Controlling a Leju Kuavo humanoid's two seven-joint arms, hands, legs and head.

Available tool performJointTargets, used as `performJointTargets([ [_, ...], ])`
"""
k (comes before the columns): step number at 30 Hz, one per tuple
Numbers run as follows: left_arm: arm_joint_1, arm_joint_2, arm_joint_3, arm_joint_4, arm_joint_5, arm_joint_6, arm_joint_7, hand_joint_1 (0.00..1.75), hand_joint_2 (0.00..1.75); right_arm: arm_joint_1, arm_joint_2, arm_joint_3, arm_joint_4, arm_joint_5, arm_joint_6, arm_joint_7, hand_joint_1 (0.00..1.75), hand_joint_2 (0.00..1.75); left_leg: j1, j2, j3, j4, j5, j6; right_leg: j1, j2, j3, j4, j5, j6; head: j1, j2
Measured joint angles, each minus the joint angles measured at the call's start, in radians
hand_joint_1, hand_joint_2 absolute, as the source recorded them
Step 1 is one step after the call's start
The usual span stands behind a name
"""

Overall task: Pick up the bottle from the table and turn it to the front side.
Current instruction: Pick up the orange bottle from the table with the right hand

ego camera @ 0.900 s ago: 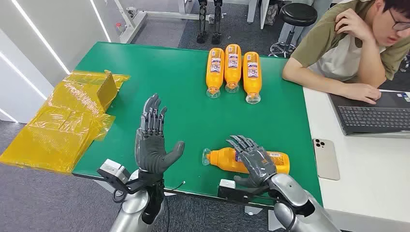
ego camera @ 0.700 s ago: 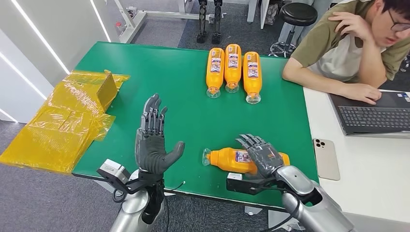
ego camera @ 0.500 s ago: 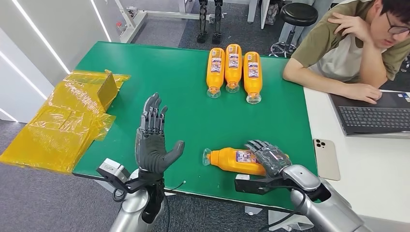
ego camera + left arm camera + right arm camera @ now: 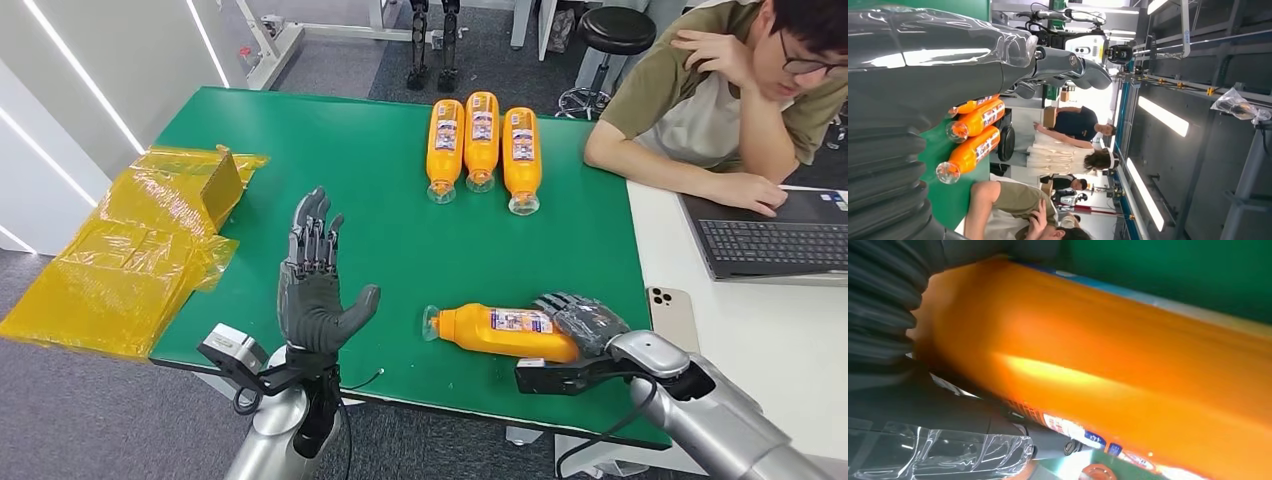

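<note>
At table's near edge, right hand point(image 4: 585, 322) now farther right, fingers seemingly wrapped around bottle's point(image 4: 500, 331) base.

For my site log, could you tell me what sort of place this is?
Likely a robotics lab or workshop: a green work table with orange bottles, a person at a laptop, and robot legs standing behind.

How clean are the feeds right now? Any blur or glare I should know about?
Head view: sharp and evenly lit, with soft shadows on the green table. Right wrist view: the bottle is very close and soft, with a bright highlight along its side. Left wrist view: glare on the left hand, and bright ceiling strips.
</note>
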Motion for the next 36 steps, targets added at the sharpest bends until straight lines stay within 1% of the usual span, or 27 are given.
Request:
performJointTargets([
  [4,0.0,0.0,0.0,0.0,-0.001,0.004,0.0,0.0,1.75,-0.008,0.012,0.023,0.041,0.008,-0.115,-0.012,1.71,1.75,0.0,0.0,-0.001,0.0,0.0,0.0,0.0,-0.001,0.0,0.0,0.0,0.0,0.0,0.0],
  [8,0.0,-0.001,0.001,0.0,-0.003,0.012,0.0,0.0,1.75,-0.013,0.067,0.032,0.097,0.003,-0.259,-0.015,1.74,1.75,0.0,0.0,0.0,0.0,0.0,0.0,0.0,0.0,0.0,0.001,0.0,0.0,0.0,0.0],
  [10,0.0,-0.001,0.001,0.001,0.001,0.009,0.0,0.0,1.75,-0.012,0.111,0.026,0.123,-0.011,-0.359,-0.017,1.75,1.75,0.0,0.0,0.0,0.0,0.0,0.0,0.0,0.0,-0.001,0.001,0.0,0.0,0.0,0.0],
  [13,-0.012,-0.002,0.002,0.029,0.015,-0.015,0.0,0.0,1.75,0.005,0.201,-0.015,0.15,-0.065,-0.585,-0.048,1.75,1.75,0.001,0.0,0.0,0.0,0.001,0.0,0.001,0.0,-0.002,0.002,0.0,0.0,0.0,0.0],
  [16,-0.035,-0.006,0.002,0.096,0.019,-0.03,0.003,0.0,1.75,0.049,0.299,-0.093,0.145,-0.169,-0.795,-0.128,1.75,1.75,0.001,0.0,0.0,-0.001,0.001,-0.001,0.001,0.0,-0.002,0.002,-0.001,-0.001,0.0,0.0],
  [18,-0.045,-0.009,0.001,0.14,0.016,-0.034,0.008,0.0,1.75,0.095,0.352,-0.143,0.123,-0.241,-0.884,-0.198,1.75,1.75,0.001,-0.001,0.0,-0.001,0.001,-0.001,0.002,-0.001,-0.002,0.002,-0.001,-0.001,0.0,0.0],
  [19,-0.048,-0.01,0.001,0.16,0.015,-0.036,0.011,0.0,1.75,0.123,0.377,-0.169,0.107,-0.267,-0.913,-0.241,1.75,1.75,0.001,-0.001,0.0,-0.001,0.001,-0.001,0.002,-0.002,-0.002,0.002,-0.001,-0.001,0.0,0.0],
  [21,-0.053,-0.012,0.001,0.195,0.017,-0.042,0.019,0.0,1.75,0.186,0.422,-0.233,0.069,-0.289,-0.936,-0.332,1.75,1.75,0.001,-0.002,-0.001,-0.001,0.001,-0.001,0.002,-0.002,-0.002,0.001,-0.002,-0.001,0.0,0.0],
  [23,-0.057,-0.015,0.0,0.222,0.022,-0.052,0.033,0.0,1.75,0.248,0.466,-0.301,0.029,-0.283,-0.938,-0.402,1.75,1.75,0.001,-0.001,-0.001,-0.001,0.0,-0.001,0.001,-0.001,-0.002,0.001,-0.002,0.0,0.0,0.0],
  [24,-0.059,-0.016,-0.002,0.234,0.025,-0.06,0.039,0.0,1.75,0.275,0.488,-0.33,0.012,-0.275,-0.939,-0.422,1.75,1.75,0.001,0.0,-0.001,-0.001,0.0,-0.001,0.001,-0.001,-0.002,0.001,-0.002,0.0,0.0,0.0],
  [26,-0.063,-0.017,-0.007,0.253,0.033,-0.08,0.047,0.0,1.75,0.317,0.523,-0.376,-0.018,-0.255,-0.939,-0.434,1.75,1.75,0.001,0.0,-0.001,-0.001,0.0,-0.001,0.001,-0.001,-0.002,0.0,-0.002,0.0,0.0,0.0],
  [28,-0.066,-0.018,-0.014,0.266,0.042,-0.107,0.051,0.0,1.75,0.35,0.545,-0.402,-0.04,-0.235,-0.939,-0.416,1.75,1.75,0.001,-0.001,-0.002,-0.001,0.0,-0.001,0.001,-0.001,-0.002,0.0,-0.002,0.0,0.0,0.0],
  [31,-0.071,-0.018,-0.033,0.275,0.049,-0.147,0.052,0.0,1.75,0.382,0.556,-0.411,-0.057,-0.212,-0.939,-0.366,1.75,1.75,0.001,0.0,-0.001,-0.001,0.0,-0.001,0.001,0.0,-0.002,0.0,-0.001,0.0,0.0,0.0],
  [36,-0.075,-0.018,-0.061,0.272,0.05,-0.182,0.052,0.0,1.75,0.41,0.552,-0.384,-0.061,-0.169,-0.936,-0.235,1.75,1.75,0.001,0.0,-0.001,-0.001,0.0,-0.001,0.001,0.0,-0.002,0.0,-0.001,0.0,0.0,0.0],
])
